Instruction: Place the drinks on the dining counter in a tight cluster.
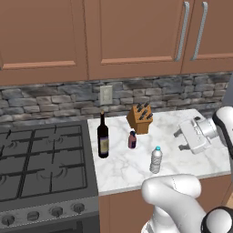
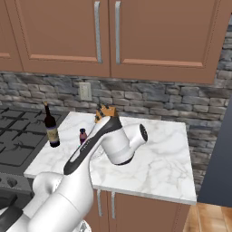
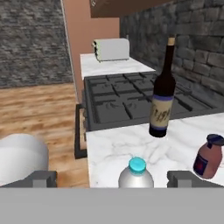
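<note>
The claw (image 3: 111, 178) is held spread, the water bottle (image 3: 136, 173) ahead of its fingertips, wine bottle (image 3: 162, 94) at one o'clock.

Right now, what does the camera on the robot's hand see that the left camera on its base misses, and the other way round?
Hand view alone: a white toaster on a far counter beyond the stove, and wooden floor.
Left base view alone: the wooden knife block, a wall socket, brown wall cupboards and the open gripper.
Both: the tall dark wine bottle, the clear blue-capped water bottle, the small purple-brown bottle, the gas stove and the marble counter.
</note>
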You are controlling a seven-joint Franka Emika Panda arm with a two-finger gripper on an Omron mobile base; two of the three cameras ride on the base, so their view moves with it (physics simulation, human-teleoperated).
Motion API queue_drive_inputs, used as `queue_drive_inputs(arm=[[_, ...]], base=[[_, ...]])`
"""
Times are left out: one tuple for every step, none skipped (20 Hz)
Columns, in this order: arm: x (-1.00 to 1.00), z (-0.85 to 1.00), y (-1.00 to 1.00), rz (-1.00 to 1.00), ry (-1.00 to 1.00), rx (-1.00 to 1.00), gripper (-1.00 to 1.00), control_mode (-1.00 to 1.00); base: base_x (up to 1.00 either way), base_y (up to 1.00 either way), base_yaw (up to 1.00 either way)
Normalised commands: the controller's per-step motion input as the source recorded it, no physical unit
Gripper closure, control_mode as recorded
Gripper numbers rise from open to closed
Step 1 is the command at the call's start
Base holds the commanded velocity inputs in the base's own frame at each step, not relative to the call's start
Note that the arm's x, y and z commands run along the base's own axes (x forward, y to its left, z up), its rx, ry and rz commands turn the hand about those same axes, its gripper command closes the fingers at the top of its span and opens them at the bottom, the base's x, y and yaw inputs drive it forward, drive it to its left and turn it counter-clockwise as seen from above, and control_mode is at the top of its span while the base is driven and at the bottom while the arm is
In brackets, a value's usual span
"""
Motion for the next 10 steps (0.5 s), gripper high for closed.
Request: queue_drive_inputs(arm=[[0.00, -0.29, 0.00, 0.03, 0.00, 0.14, -1.00, -1.00], [0.01, -0.29, 0.00, 0.03, 0.00, 0.13, -1.00, -1.00], [0.00, -0.30, 0.00, 0.03, 0.00, 0.13, -1.00, -1.00], [0.02, -0.28, 0.00, 0.03, 0.00, 0.13, -1.00, -1.00], [0.06, -0.31, 0.00, 0.01, 0.01, 0.09, -1.00, -1.00], [0.09, -0.31, 0.03, 0.01, 0.02, 0.07, -1.00, -1.00], [0.12, -0.28, 0.02, 0.00, 0.00, 0.08, -1.00, -1.00], [0.10, -0.30, 0.06, 0.00, 0.00, 0.07, -1.00, -1.00], [0.10, -0.30, 0.05, 0.00, 0.00, 0.06, -1.00, -1.00], [0.09, -0.29, 0.02, 0.00, 0.00, 0.08, -1.00, -1.00]], base=[[0.00, 0.00, 0.00], [0.00, 0.00, 0.00], [0.00, 0.00, 0.00], [0.00, 0.00, 0.00], [0.00, 0.00, 0.00], [0.00, 0.00, 0.00], [0.00, 0.00, 0.00], [0.00, 0.00, 0.00], [0.00, 0.00, 0.00], [0.00, 0.00, 0.00]])
